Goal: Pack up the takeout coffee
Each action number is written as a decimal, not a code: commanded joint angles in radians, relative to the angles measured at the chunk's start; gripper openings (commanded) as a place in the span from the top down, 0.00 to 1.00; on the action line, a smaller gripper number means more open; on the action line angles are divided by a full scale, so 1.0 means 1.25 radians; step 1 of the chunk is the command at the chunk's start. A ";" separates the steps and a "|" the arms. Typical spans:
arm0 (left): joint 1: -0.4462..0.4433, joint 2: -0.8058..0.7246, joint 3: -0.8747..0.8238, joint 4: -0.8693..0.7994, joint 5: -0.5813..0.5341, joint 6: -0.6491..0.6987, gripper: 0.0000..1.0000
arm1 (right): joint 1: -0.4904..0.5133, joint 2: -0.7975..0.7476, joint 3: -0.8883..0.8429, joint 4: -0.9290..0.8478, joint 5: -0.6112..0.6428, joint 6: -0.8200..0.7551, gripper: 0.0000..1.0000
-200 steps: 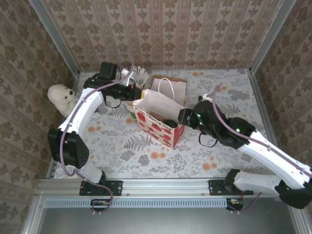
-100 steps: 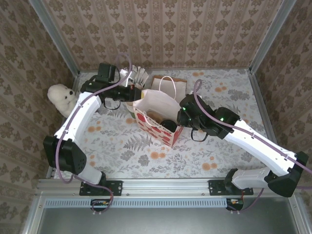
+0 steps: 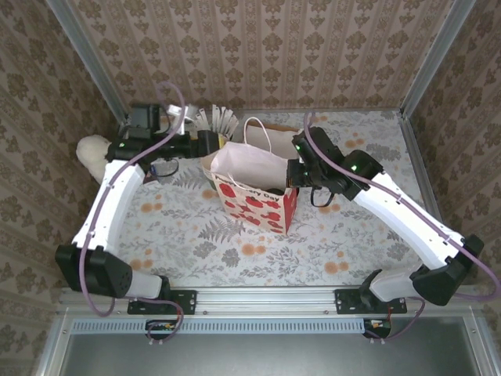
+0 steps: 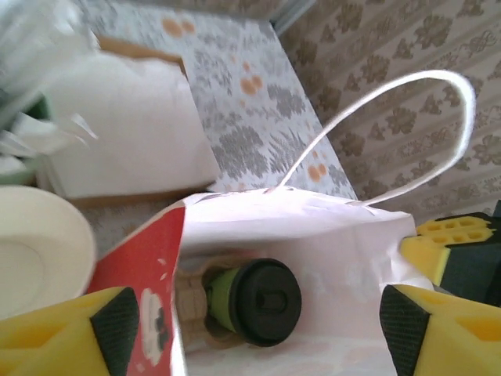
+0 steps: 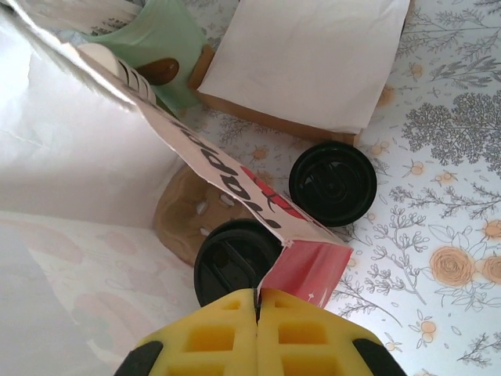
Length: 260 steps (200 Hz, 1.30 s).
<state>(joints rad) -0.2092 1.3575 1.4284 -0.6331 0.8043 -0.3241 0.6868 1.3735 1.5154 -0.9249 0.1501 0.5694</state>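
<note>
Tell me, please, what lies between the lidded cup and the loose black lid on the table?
The wall of the paper bag stands between the cup and the lid, as the right wrist view shows.

the paper bag (image 5: 78, 157) rim hides part of the takeout coffee (image 5: 227, 270) and its black lid.

The left arm (image 3: 109, 196) and the right arm (image 3: 407, 223) are smooth white links joined by black housings. A loose mauve cable loops along each, and small green lights glow on the black sections farthest from the aluminium rail (image 3: 266, 296). Black feet sit against that rail. The left gripper (image 4: 258, 325) and right gripper (image 5: 257, 313) have yellow waffle-moulded fingers with black corners.
</note>
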 commanded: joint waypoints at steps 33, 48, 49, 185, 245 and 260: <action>0.020 -0.123 -0.058 0.131 -0.328 -0.022 0.02 | -0.043 0.060 0.028 0.009 -0.070 -0.131 0.96; 0.039 -0.111 -0.044 0.106 -0.413 -0.056 0.01 | -0.063 0.070 0.030 0.015 -0.106 -0.156 0.96; 0.042 -0.111 -0.044 0.105 -0.416 -0.059 0.01 | -0.064 0.070 0.029 0.015 -0.108 -0.157 0.96; 0.066 0.169 0.118 0.035 -0.428 -0.106 0.26 | -0.099 0.134 0.076 0.101 -0.271 -0.279 0.93; 0.063 0.295 0.233 -0.020 -0.425 -0.085 0.43 | -0.068 0.102 0.033 0.143 -0.214 -0.190 0.61; 0.061 0.320 0.263 -0.036 -0.428 -0.079 0.50 | -0.068 0.073 0.023 0.158 -0.168 -0.181 0.31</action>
<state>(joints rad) -0.1295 1.7210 1.6867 -0.6178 0.2680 -0.4419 0.6010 1.5326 1.5681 -0.7727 -0.1333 0.2989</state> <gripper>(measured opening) 0.544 0.469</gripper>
